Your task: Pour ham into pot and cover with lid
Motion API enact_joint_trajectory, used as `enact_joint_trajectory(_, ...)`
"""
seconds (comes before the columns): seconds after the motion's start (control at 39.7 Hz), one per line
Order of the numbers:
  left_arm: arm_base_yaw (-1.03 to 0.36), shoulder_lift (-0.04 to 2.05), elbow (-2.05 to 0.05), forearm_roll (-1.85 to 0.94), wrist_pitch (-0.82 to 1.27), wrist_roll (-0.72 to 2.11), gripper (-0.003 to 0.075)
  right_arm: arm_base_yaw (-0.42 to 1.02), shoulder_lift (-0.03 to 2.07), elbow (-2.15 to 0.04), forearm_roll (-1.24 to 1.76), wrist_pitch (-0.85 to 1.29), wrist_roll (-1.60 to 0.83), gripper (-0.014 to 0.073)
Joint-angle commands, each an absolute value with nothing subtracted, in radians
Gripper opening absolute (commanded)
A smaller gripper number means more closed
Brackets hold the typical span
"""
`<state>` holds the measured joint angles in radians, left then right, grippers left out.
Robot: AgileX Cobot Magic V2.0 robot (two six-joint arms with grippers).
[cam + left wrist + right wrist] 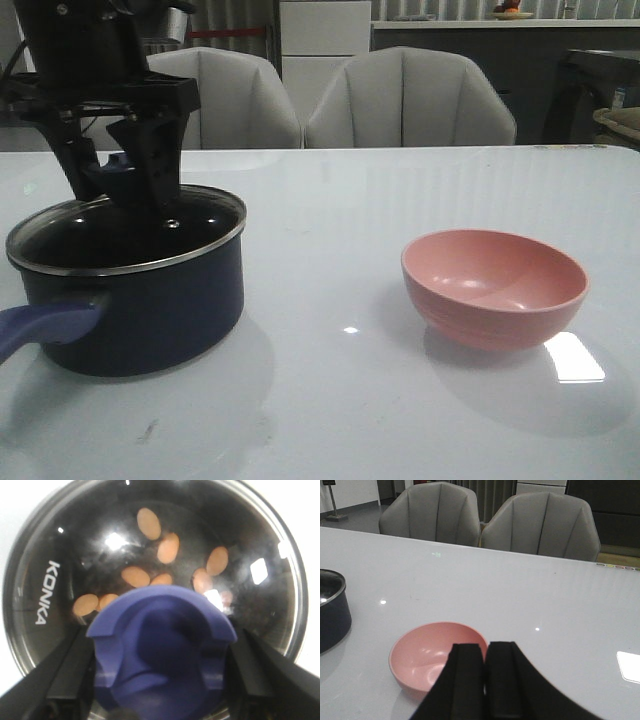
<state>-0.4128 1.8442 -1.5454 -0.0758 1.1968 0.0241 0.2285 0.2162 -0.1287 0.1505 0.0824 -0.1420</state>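
Observation:
The dark navy pot (150, 310) stands at the front left of the table, its blue-purple handle (45, 325) pointing left. The glass lid (190, 225) lies flat on the pot's rim. My left gripper (118, 178) is shut on the lid's blue knob (160, 650), one finger on each side. Through the glass, the left wrist view shows several orange-pink ham slices (167, 547) on the pot's black bottom. My right gripper (485, 650) is shut and empty, hovering just short of the pink bowl (437, 652). It does not show in the front view.
The pink bowl (495, 285) stands empty at the right of the table, well apart from the pot. The pot's edge also shows in the right wrist view (330, 610). Two grey chairs (410, 95) stand behind the table's far edge.

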Motion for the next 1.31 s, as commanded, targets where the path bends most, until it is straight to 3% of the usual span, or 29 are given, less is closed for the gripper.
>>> enact_joint_trajectory(0.0,-0.42,1.809,-1.559,-0.121,1.288,0.01,0.051,0.229,0.224,-0.157,0.148,0.0,-0.15,0.0149)
enact_joint_trajectory(0.76,-0.42,1.724,-1.72,-0.088,1.286,0.014,0.0524,0.229,0.224,-0.157,0.148,0.0,-0.15,0.0149)
enact_joint_trajectory(1.01,-0.42,1.541,-1.632,-0.05,1.187,0.016,0.0523,0.229,0.224,-0.157,0.148,0.0,-0.15,0.0149)
enact_joint_trajectory(1.29,-0.42,1.209,-1.382,-0.019,0.991,0.016,0.0523,0.229,0.224,-0.157,0.148,0.0,-0.15,0.0149)
